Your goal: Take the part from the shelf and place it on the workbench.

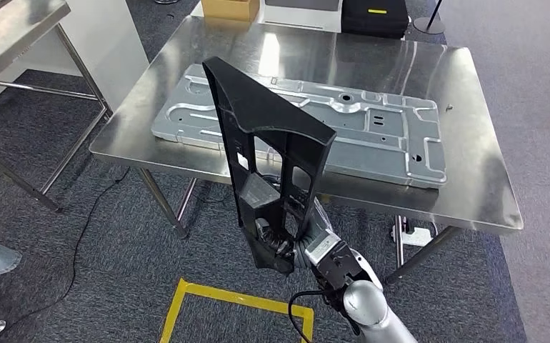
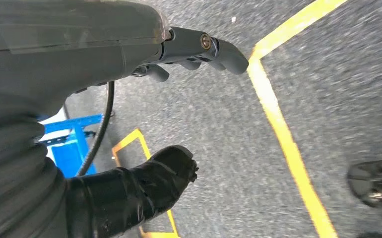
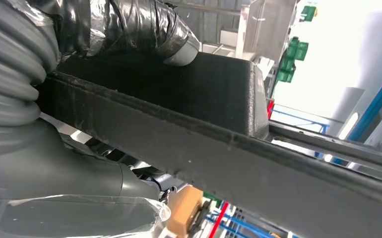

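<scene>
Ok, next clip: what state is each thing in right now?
Black part: held upright in the air in front of the workbench, not yet set down.
Right hand: grips the part's lower end.
Left hand: holds nothing, hanging over the floor.
Workbench: standing, a metal panel on top.
Metal panel: lying flat on the workbench.

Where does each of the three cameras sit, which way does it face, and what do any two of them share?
Head view: high on the body, facing forward and down at the steel workbench with a grey metal panel; the right hand holds up the black plastic part.
Left wrist view: behind the left hand, facing grey carpet with yellow floor tape; the hand holds nothing.
Right wrist view: behind the right hand, close against the part.
Shared: head and right wrist views both show the right hand gripping the part.
</scene>
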